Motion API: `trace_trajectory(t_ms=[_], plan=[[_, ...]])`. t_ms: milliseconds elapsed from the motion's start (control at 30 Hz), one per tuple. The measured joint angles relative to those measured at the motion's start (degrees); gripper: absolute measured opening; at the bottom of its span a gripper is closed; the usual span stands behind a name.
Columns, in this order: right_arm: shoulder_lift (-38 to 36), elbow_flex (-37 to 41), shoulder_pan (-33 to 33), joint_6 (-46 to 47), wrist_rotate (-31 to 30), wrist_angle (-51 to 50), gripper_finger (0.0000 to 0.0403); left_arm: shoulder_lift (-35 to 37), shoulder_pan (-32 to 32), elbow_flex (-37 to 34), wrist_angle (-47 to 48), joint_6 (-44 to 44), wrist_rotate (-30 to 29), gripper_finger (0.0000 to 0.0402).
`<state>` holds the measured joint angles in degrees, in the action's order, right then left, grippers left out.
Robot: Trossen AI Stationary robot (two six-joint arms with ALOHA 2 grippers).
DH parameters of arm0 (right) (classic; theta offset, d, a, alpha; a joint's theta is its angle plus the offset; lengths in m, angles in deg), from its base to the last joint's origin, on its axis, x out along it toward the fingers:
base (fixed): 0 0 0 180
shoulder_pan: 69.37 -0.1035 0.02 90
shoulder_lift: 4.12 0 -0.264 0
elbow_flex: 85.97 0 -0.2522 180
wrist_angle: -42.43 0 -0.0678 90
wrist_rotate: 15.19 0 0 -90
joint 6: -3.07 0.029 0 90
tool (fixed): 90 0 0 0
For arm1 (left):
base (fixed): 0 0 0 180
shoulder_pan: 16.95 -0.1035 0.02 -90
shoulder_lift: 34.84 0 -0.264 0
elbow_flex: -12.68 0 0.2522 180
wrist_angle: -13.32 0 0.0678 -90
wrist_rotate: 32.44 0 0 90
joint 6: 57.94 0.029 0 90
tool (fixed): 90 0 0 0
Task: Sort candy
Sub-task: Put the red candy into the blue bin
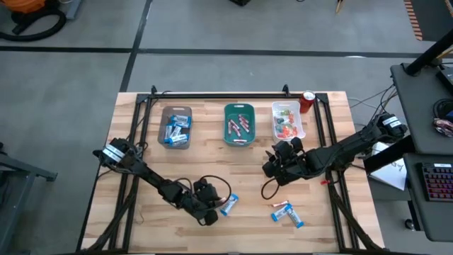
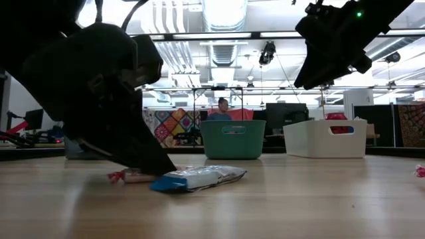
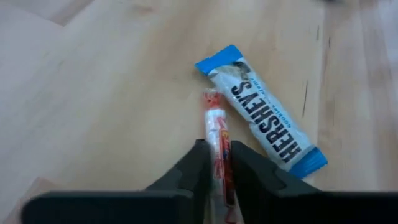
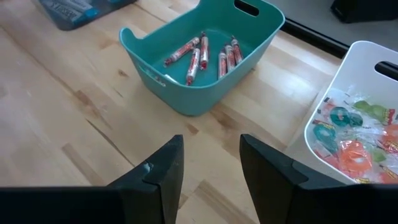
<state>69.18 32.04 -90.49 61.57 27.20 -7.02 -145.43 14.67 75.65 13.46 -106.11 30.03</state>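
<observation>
A slim red-and-white candy stick (image 3: 216, 127) lies on the wooden table beside a blue-and-white candy bar (image 3: 264, 118), near the table's front. My left gripper (image 3: 221, 163) is down at the table there, shut on the stick; the low view shows it (image 2: 151, 167) just behind the bar (image 2: 199, 178). My right gripper (image 4: 211, 158) hangs open above the table in front of the teal tray (image 4: 155, 65), with nothing between its fingers. Three more candies (image 1: 282, 210) (image 1: 294, 219) lie at the front right. My left gripper pinches the near part of the red stick (image 3: 221, 149) between its two fingers, one on each long side. The fingers slant down from the table's left and lie along the stick. The stick's far end (image 3: 211, 99) rests flat on the table.
Three trays stand in a row at the back: a brown one (image 1: 176, 127) with blue-and-white bars, the teal one (image 1: 239, 124) with red sticks, a white one (image 1: 287, 120) with coloured pieces. A red can (image 1: 307, 101) stands at the back right. A person shows far behind the table.
</observation>
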Motion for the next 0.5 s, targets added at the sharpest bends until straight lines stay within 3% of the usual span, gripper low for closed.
trace_trajectory(t_ms=[133,500], plan=[[0.0,0.0,0.0,0.0,0.0,0.0,0.015,0.1,0.0,0.0,0.4,0.2,-0.2,0.0012],[0.0,0.0,0.0,-0.6,0.0,0.0,0.0143,4.1,-0.6,-0.4,5.9,6.1,-0.7,0.0007]])
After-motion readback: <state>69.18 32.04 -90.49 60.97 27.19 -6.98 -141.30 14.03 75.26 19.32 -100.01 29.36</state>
